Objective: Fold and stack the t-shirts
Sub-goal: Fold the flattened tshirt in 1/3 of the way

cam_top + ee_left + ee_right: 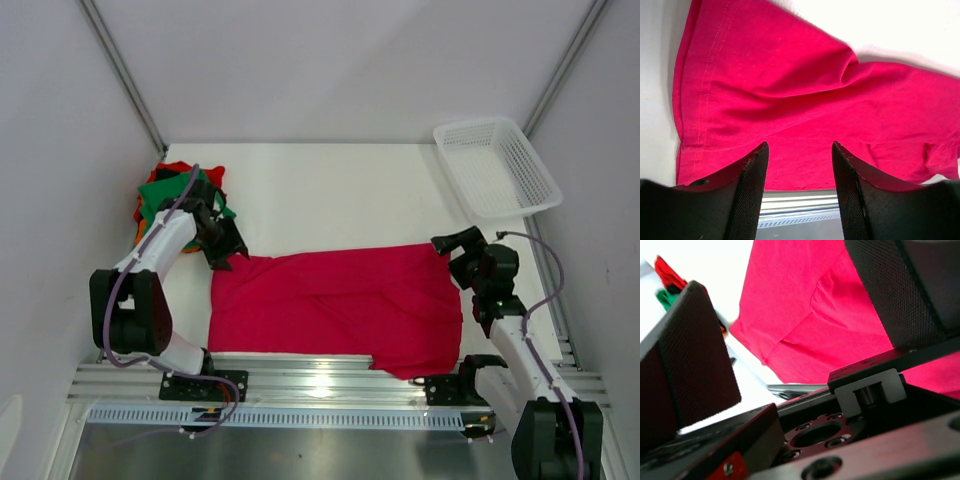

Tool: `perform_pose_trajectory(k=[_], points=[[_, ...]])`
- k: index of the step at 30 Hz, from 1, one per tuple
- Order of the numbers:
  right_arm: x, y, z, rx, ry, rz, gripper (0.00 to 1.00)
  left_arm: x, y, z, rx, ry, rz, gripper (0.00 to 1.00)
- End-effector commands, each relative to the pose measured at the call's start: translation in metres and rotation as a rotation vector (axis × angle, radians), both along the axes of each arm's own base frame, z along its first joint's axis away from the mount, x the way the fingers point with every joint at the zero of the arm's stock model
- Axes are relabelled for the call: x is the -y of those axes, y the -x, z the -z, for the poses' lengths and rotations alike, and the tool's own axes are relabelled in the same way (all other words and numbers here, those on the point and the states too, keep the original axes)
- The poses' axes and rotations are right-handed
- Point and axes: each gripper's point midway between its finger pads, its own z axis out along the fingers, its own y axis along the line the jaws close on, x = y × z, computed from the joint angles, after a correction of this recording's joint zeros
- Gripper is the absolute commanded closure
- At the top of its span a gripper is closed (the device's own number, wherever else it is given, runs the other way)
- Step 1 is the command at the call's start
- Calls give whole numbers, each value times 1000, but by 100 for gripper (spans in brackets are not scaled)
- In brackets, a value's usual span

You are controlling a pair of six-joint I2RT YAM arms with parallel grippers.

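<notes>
Top view: a crimson t-shirt (335,310) lies spread, with soft folds, on the white table (330,190). All positions are given relative to this shirt.

- Near right corner of the shirt: drapes over the aluminium rail (300,365).
- Far left corner: the left gripper (230,258) sits over the hemmed edge. In the left wrist view its fingers (752,195) stand moderately apart with nothing between them.
- Far right corner: the right gripper (447,257) is spread to full width, its mesh-faced fingers (695,355) empty.
- Beyond the far left corner: a pile of t-shirts (165,192), green uppermost, orange and red at its edges.
- Beyond the far right corner, well apart: a white mesh basket (495,165).
</notes>
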Motion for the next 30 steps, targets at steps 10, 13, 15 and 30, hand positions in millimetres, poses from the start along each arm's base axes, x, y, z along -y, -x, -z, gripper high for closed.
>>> perform_pose_trajectory(k=[10,13,15,30], points=[[-34,-44,17,37,-16,-105,1,26,-15,-33,118,142,62,43],[-35,-50,36,-45,-24,-90,1,39,-19,-51,173,222,103,43],[-32,-55,42,-89,-28,-59,1,45,-20,-64,209,261,123,43],[-9,-83,88,-463,132,14,1,88,-17,-203,730,552,320,40]])
